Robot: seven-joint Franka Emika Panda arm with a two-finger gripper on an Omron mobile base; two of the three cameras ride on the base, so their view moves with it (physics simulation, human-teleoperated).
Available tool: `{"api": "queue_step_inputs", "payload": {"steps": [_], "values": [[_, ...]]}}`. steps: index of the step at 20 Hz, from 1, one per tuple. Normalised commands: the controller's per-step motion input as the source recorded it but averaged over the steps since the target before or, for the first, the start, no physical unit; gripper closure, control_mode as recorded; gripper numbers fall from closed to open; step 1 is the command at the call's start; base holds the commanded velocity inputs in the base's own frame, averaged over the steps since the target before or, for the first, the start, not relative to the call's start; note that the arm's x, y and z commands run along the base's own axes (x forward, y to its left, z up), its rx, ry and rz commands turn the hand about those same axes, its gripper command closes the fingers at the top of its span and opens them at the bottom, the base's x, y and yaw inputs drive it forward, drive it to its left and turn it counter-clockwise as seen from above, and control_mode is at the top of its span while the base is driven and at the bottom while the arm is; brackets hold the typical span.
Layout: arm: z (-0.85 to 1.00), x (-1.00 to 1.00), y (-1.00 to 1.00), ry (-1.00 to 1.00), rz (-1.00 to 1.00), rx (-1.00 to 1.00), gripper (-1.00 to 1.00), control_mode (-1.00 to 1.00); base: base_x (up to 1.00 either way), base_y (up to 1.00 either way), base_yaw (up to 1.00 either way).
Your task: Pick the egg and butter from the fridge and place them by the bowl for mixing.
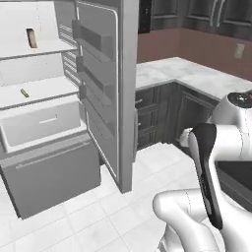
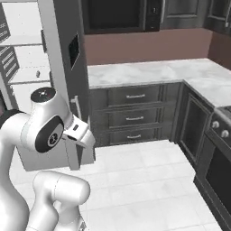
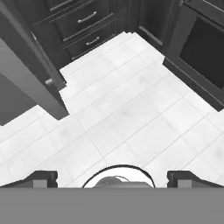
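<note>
The fridge [image 1: 59, 147] stands open at the left, its door [image 1: 98, 74] swung out toward me. The butter [image 1: 23, 92], a small olive stick, lies on the middle white shelf. The egg and the bowl are out of view. My gripper [image 3: 116, 178] is open, its two dark fingertips [image 3: 43, 177] far apart with nothing between them. It points down at the white tiled floor, well away from the fridge shelves. My arm [image 2: 45, 126] is folded up in front of the base, to the right of the fridge door.
An upright red-brown carton [image 1: 32, 38] stands on the top fridge shelf. A white drawer [image 1: 42, 123] sits below the butter shelf. Dark cabinets with drawers [image 2: 134, 118] carry a marble counter [image 2: 149, 72]. An oven [image 2: 216, 171] is at the right.
</note>
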Motion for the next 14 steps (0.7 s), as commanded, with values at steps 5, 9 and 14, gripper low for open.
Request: {"api": "queue_step_inputs", "payload": {"steps": [5, 9, 14], "values": [[0.0, 0.0, 0.0, 0.0, 0.0, 0.0, -1.0, 1.0, -0.04, -0.23, 0.58], [0.0, 0.0, 0.0, 0.0, 0.0, 0.0, -1.0, 1.0, 0.03, 0.05, 0.5], [0.0, 0.0, 0.0, 0.0, 0.0, 0.0, -1.0, 1.0, 0.21, 0.65, 0.14]]}}
